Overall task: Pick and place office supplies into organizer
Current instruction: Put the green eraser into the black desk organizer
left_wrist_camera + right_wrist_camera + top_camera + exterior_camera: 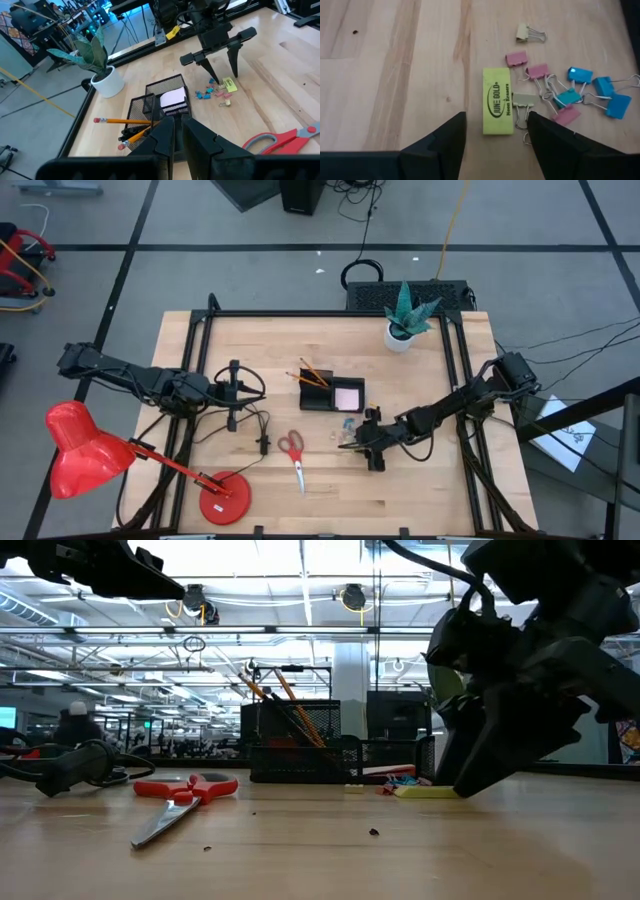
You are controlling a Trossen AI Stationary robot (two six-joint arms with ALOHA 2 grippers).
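Right gripper [496,131] fingers spread, straddling the flat yellow rectangular eraser [497,107] right of the black mesh organizer [330,393]. Light, stiff, slightly grippy; pinch across its long edges.

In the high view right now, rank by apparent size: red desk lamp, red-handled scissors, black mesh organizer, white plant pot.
1. Red desk lamp, clearly largest.
2. Black mesh organizer.
3. Red-handled scissors, longer than the organizer but thinner, so these two are close.
4. White plant pot, not counting its leaves.
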